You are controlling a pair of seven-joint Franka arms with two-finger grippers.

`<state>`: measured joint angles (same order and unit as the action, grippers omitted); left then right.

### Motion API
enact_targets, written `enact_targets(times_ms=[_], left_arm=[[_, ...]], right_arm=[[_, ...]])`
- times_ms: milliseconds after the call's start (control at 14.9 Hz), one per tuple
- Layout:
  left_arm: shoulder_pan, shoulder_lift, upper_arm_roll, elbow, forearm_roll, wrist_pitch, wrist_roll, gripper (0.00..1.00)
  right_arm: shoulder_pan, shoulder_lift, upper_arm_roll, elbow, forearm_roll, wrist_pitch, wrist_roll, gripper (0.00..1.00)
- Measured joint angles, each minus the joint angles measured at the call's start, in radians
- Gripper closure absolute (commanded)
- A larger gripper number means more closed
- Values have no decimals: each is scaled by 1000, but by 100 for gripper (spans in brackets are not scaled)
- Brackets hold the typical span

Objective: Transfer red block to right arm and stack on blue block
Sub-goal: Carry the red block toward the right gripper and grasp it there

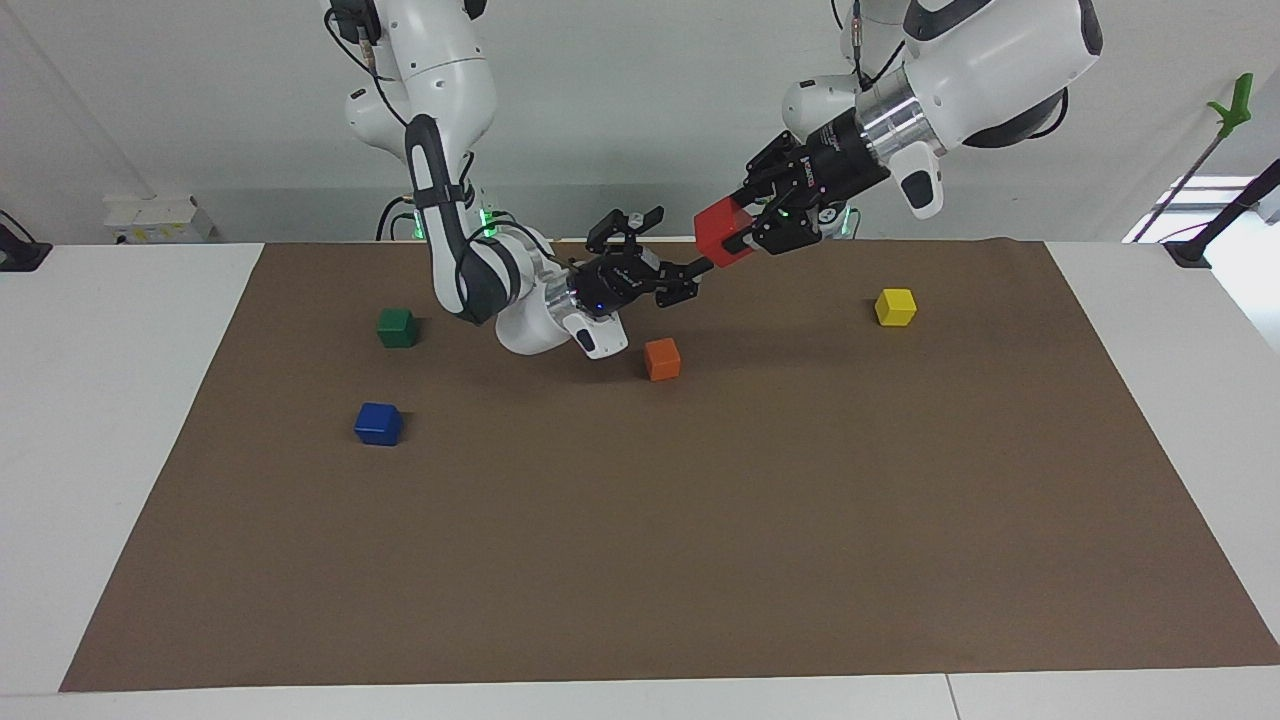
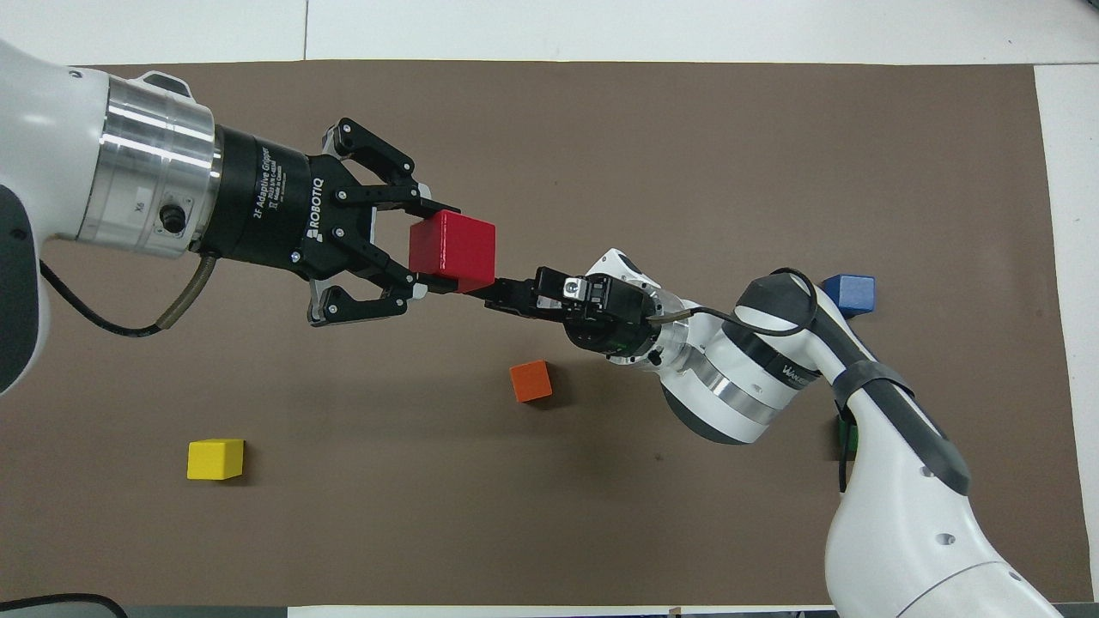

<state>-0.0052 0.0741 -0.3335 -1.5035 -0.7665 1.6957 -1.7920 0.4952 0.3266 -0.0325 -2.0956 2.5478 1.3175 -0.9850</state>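
My left gripper is shut on the red block and holds it in the air over the middle of the brown mat; in the overhead view the left gripper clamps the red block from two sides. My right gripper is open and points at the red block, with its lower fingertip at the block's lower corner; it also shows in the overhead view. The blue block lies on the mat toward the right arm's end and shows in the overhead view.
An orange cube lies on the mat under the two grippers. A green cube lies nearer to the robots than the blue block. A yellow cube lies toward the left arm's end.
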Motion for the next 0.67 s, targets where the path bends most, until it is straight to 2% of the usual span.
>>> enact_targets(times_ms=[335, 401, 535, 602, 669], left_arm=[[-17, -2, -1, -20, 0, 16, 0, 100], [-17, -2, -1, -21, 0, 17, 0, 100], [-17, -4, -1, -21, 0, 17, 0, 100], [-17, -4, -1, -21, 1, 17, 0, 100], [-17, -5, -1, -21, 1, 17, 0, 100]], right_arm=[[0, 12, 10, 42, 0, 27, 0, 0], [0, 14, 10, 43, 0, 27, 0, 3], [-1, 17, 10, 43, 0, 27, 0, 17], [-1, 17, 10, 44, 1, 27, 0, 29], [-1, 17, 10, 45, 1, 27, 0, 46]])
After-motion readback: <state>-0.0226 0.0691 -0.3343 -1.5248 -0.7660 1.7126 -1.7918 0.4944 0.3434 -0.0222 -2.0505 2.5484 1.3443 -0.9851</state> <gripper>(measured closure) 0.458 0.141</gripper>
